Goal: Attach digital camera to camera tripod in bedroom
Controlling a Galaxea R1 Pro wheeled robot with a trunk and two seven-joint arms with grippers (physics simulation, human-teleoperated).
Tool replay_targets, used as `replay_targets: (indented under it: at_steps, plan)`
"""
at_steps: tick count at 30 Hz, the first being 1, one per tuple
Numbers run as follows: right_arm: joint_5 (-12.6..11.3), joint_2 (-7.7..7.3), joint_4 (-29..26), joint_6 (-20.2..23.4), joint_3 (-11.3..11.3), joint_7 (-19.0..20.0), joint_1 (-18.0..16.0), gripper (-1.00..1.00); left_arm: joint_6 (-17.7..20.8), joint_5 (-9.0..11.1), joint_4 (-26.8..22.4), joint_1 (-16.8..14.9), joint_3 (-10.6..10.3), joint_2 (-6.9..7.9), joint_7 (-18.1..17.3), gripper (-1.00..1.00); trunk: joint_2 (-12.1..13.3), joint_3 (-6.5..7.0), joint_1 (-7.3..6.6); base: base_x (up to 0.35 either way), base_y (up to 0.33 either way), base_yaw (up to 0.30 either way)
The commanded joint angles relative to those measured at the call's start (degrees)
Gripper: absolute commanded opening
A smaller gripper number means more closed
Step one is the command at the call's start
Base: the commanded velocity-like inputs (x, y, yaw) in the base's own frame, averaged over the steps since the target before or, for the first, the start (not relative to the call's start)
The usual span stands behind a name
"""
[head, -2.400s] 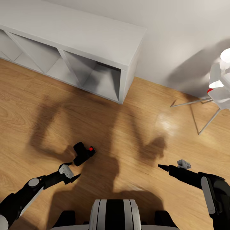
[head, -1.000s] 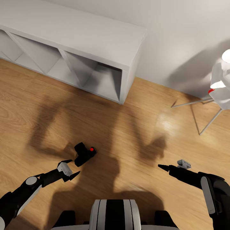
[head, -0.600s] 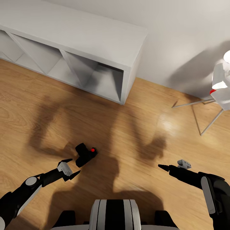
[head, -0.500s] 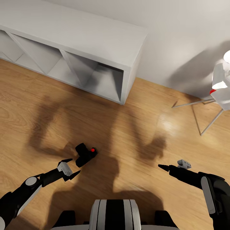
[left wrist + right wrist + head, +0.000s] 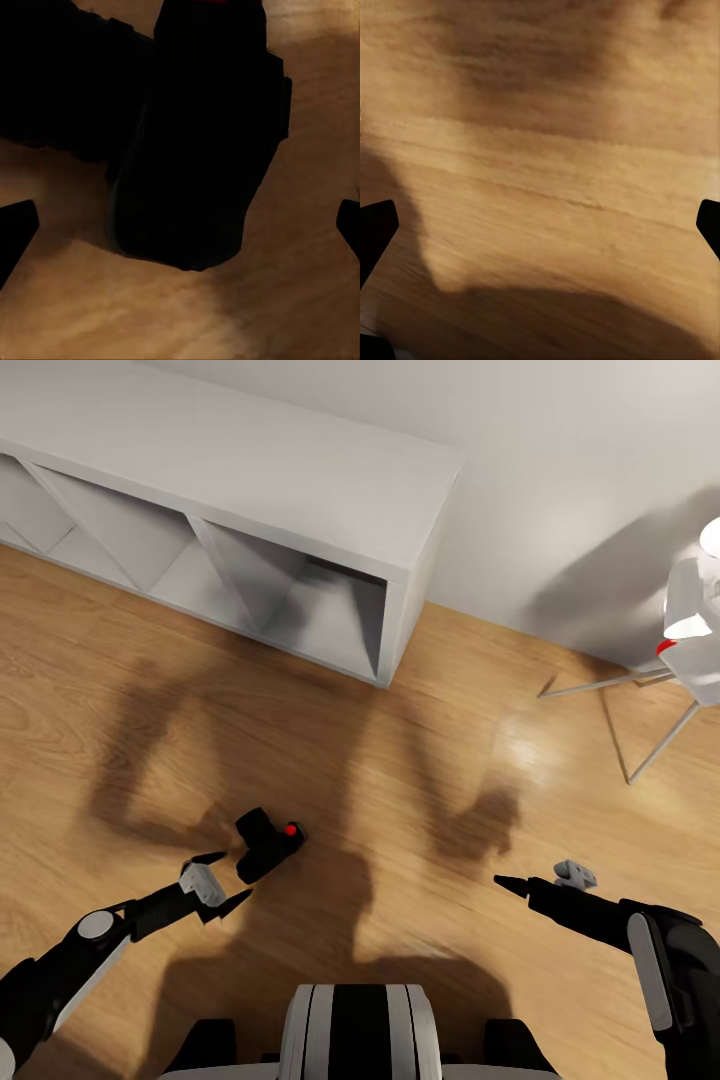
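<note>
The digital camera (image 5: pixel 266 845) lies on the wood floor, small and black, with its red dot (image 5: pixel 290 828) on top. My left gripper (image 5: pixel 230 877) hovers just short of it, open, with its fingertips (image 5: pixel 222 856) spread on the side near me. In the left wrist view the camera (image 5: pixel 195 142) looms as a dark bulk ahead of the open left gripper (image 5: pixel 180 225). My right gripper (image 5: pixel 505 881) hangs open over bare floor at the right, holding nothing; its wrist view has only planks between the right gripper (image 5: pixel 540 225) tips. The camera tripod is in view at the far right.
A grey cube shelf (image 5: pixel 300 510) stands against the pale wall at the back left. The white camera tripod on thin splayed legs stands at the far right. Open plank floor (image 5: pixel 420 760) lies between them, crossed by my arms' shadows.
The left gripper has drawn slightly left and then edged a little nearer the camera. The whole view has shifted slightly. The right arm has held still.
</note>
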Motion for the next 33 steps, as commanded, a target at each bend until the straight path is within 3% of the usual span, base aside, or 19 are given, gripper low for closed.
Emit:
replay_targets:
  at_steps: [1,9,33]
  plan:
    - [-0.4,0.00,0.0,0.4,-0.1,-0.1,0.0,1.00,-0.1,0.3,-0.3,-0.1,0.0,0.07,-0.1,1.00,0.0,-0.03,-0.01,0.000,0.000,0.000]
    - [-0.4,-0.03,0.0,0.4,0.0,-0.1,0.0,1.00,0.3,2.3,-2.9,0.0,1.8,-1.37,-0.3,1.00,0.0,-0.03,-0.01,0.000,0.000,0.000]
    - [-0.4,-0.09,0.0,0.4,0.0,0.0,0.0,1.00,0.4,10.2,-10.6,0.0,2.2,-1.87,-0.5,1.00,0.0,-0.03,-0.01,0.000,0.000,0.000]
